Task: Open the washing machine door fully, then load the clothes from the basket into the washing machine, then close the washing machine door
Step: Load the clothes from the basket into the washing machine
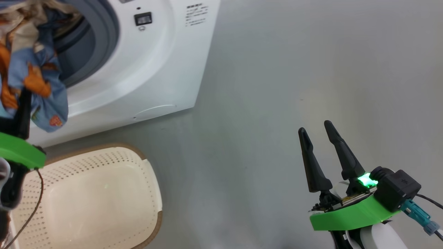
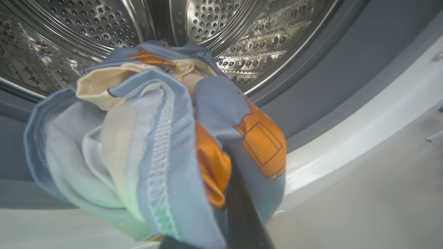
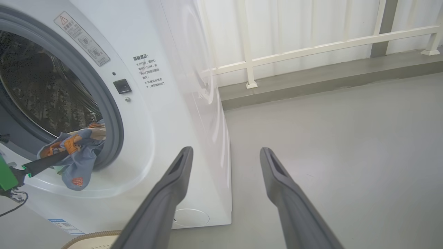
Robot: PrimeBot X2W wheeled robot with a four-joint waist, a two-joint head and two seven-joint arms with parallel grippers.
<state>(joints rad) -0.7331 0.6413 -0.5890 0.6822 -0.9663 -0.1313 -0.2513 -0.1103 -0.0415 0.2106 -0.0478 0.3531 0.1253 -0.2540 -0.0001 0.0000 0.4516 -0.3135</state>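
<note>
The clothes (image 1: 34, 65), light blue fabric with orange bears and cream parts, hang at the mouth of the washing machine (image 1: 148, 69). My left gripper (image 1: 24, 95) is shut on the clothes, and its tips are buried in the fabric. In the left wrist view the clothes (image 2: 155, 138) drape over the dark fingers (image 2: 242, 207) in front of the steel drum (image 2: 225, 27). The basket (image 1: 97, 200) stands on the floor below the machine, with nothing in it. My right gripper (image 1: 314, 126) is open and holds nothing, off to the right over the floor. The washing machine door is out of view.
Bare grey floor (image 1: 311, 62) lies to the right of the machine. In the right wrist view a white railing (image 3: 311, 48) on a raised ledge (image 3: 328, 76) runs behind it. A thin brown cable (image 1: 36, 204) hangs across the basket's left side.
</note>
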